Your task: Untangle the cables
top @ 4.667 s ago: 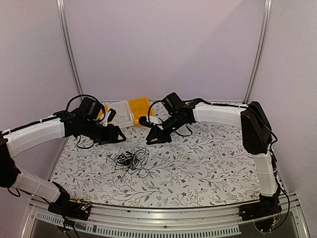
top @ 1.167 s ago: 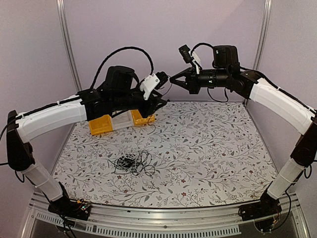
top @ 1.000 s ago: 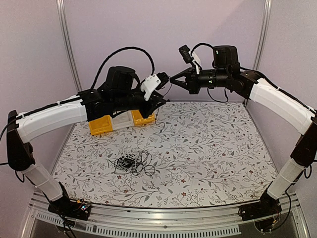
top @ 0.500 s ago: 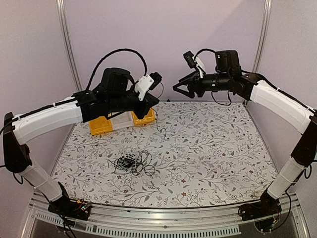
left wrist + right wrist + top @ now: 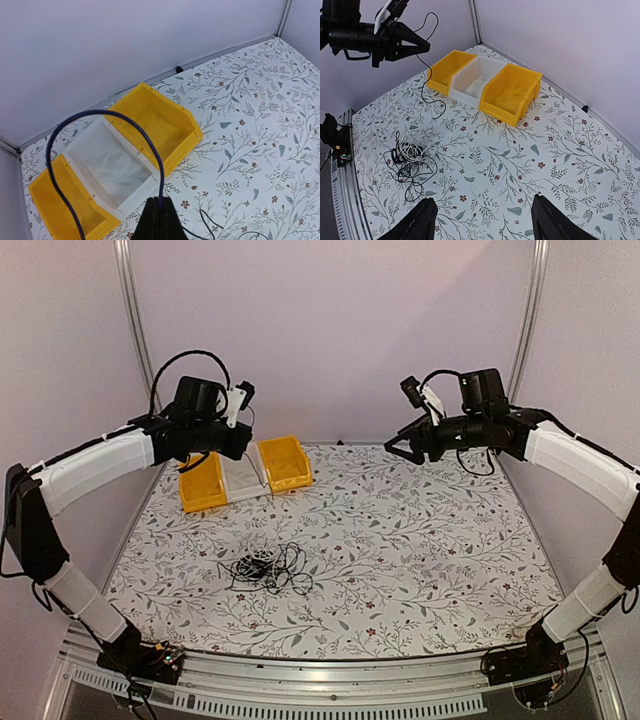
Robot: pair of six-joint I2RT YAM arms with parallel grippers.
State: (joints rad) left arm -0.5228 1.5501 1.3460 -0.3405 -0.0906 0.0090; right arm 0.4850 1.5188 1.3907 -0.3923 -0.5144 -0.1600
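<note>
Black cables sit in a tangled heap [image 5: 266, 565] on the flowered table [image 5: 440, 560], toward my left side and nearer the arm bases than the far wall. From the right wrist view the heap [image 5: 409, 161] is a mix of loops with a small pale coil in it.

My left tool [image 5: 243, 443] is up in the air over the far-left corner, above the bins [image 5: 242, 470]. Its fingers [image 5: 152, 222] are pressed together and pinch one thin cable [image 5: 105, 113]. In the left wrist view that cable rises from the fingertips, arcs over the bins and drops back down on the left. From the right wrist view I can see the left tool [image 5: 422, 48] side-on, with the cable hanging from its tip and curling onto the table beside the nearest yellow bin. I cannot tell whether that lower end joins the heap; it looks apart from it.

My right tool [image 5: 393, 451] is raised over the far-right part of the table, pointing toward the left arm. Its fingers [image 5: 422, 222] stand wide apart with nothing between them.

Three bins stand side by side near the back wall: yellow, white, yellow. I see nothing in them.
</note>
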